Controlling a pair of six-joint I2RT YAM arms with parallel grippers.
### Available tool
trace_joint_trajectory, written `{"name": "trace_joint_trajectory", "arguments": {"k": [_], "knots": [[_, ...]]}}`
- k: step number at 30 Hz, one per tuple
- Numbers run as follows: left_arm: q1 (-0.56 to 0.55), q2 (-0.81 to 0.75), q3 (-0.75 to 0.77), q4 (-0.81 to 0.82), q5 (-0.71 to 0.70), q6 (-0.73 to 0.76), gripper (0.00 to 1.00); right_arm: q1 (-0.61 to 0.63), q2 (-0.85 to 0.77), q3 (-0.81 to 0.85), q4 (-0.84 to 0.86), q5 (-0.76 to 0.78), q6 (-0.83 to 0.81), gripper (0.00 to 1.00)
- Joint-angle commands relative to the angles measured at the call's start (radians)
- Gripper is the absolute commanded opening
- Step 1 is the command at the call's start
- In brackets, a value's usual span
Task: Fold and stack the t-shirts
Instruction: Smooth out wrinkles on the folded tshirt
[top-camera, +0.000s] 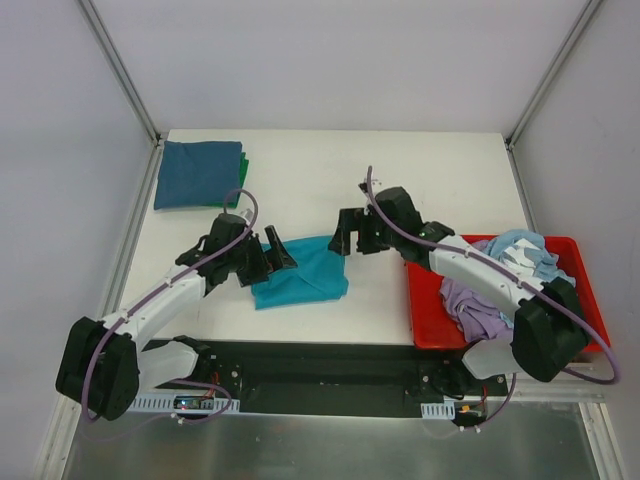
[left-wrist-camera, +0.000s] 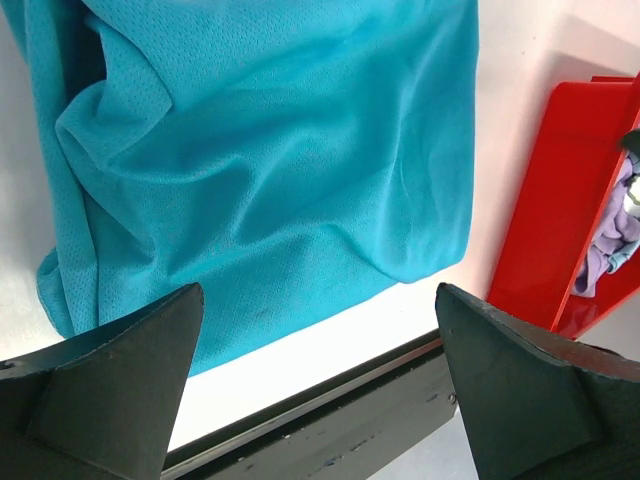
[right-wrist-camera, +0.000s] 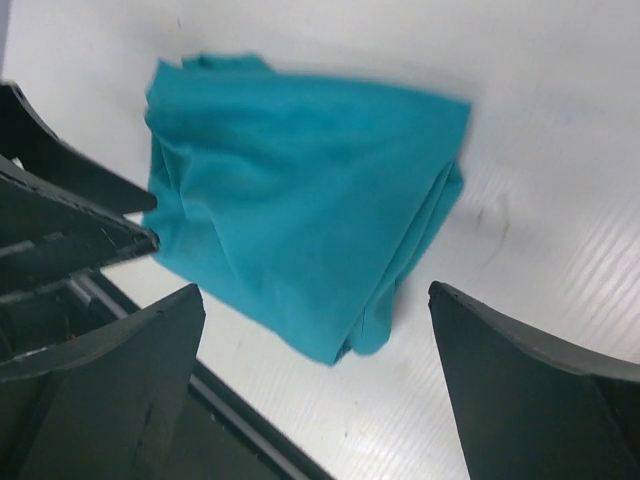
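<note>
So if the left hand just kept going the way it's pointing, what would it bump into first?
Most likely the teal shirt: the open left hand looks straight onto the cloth between its fingers. How far above it the hand hangs is hard to tell.

Teal t-shirt (left-wrist-camera: 270, 170): fine mesh cloth, matt. Red bin (left-wrist-camera: 560, 210): glossy plastic. Table (right-wrist-camera: 560, 150): smooth, ribbed white sheet.

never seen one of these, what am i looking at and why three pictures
Two robot arms are bolted to the near edge of a white table. One picture looks down from above; the other two come from cameras on each wrist, so the dark wedges at their lower edges are that arm's own fingers. The left gripper and right gripper are both open and hold nothing. Between them lies a teal t-shirt, roughly folded. A folded dark blue shirt sits on a green one at the far left corner. A red bin on the right holds unfolded shirts.
</note>
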Motion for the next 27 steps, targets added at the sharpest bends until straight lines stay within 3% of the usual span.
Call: {"name": "trace_joint_trajectory", "arguments": {"k": [1,5,18,21,27], "knots": [[-0.025,0.028,0.025,-0.024,0.021,0.013,0.99,0.058,-0.015,-0.131,0.02,-0.058,0.134,0.97],[-0.058,0.091,0.022,-0.006,0.047,0.024,0.99,0.109,0.029,-0.155,0.063,-0.116,0.163,0.99],[-0.058,0.176,-0.011,-0.006,-0.009,0.018,0.99,0.138,0.103,-0.169,0.102,-0.139,0.168,0.76],[-0.058,0.165,-0.019,-0.007,-0.025,0.016,0.99,0.138,0.123,-0.163,0.099,-0.139,0.158,0.63],[-0.057,0.159,-0.025,-0.026,-0.086,0.011,0.99,0.137,0.098,-0.163,0.06,-0.089,0.157,0.24]]}}
